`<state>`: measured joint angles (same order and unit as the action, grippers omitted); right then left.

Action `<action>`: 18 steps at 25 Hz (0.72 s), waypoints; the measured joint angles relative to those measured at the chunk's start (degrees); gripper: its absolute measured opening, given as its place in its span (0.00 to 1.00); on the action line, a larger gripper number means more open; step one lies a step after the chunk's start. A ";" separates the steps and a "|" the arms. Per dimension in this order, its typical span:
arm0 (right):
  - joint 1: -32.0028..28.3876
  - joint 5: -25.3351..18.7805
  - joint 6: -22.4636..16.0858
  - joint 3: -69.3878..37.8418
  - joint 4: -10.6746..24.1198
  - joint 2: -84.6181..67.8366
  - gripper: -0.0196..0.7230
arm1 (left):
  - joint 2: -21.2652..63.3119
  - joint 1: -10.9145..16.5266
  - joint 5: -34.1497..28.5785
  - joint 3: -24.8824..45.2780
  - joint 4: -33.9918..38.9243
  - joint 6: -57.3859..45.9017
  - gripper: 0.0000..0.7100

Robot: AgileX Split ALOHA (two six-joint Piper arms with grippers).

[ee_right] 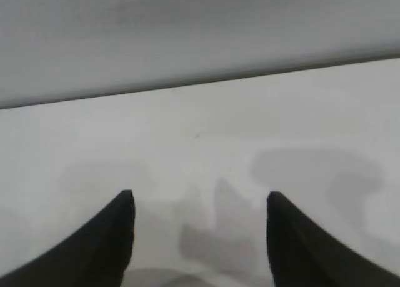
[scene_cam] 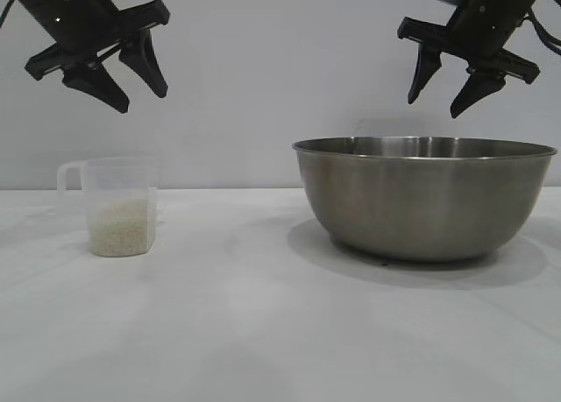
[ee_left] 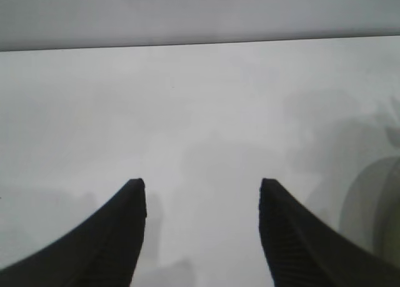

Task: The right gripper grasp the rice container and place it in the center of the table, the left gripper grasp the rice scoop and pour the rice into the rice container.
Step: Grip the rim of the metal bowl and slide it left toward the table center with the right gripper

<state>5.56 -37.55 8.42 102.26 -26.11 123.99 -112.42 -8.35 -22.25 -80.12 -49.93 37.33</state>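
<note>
Nothing is done yet: my right gripper (scene_cam: 443, 97) hangs spread wide above the rice container (scene_cam: 425, 196), right of center, and my left gripper (scene_cam: 140, 95), equally wide, above the rice scoop (scene_cam: 111, 205).

The rice container (ee_left: 375, 206) is blurred and cut off at the left wrist view's edge.

My left gripper (ee_left: 203, 186) hangs over the table (ee_left: 187, 112) with its two dark fingers (ee_left: 119, 237) spread wide — nothing sits between them, only bare white surface. The fingertips taper to points, and the inner face of one shows fine ribbing. Soft grey shadows lie on the tabletop ahead of me. At one edge a pale, rounded, blurry shape (ee_left: 375, 206) intrudes — I cannot tell what it is.
</note>
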 joint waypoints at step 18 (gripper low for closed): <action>-0.98 -11.06 0.46 0.00 6.55 -3.36 0.60 | 0.00 0.00 0.00 0.00 0.00 0.10 0.49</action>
<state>4.57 -48.61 8.88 102.26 -19.56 120.63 -112.42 -8.35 -22.25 -80.12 -49.93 37.43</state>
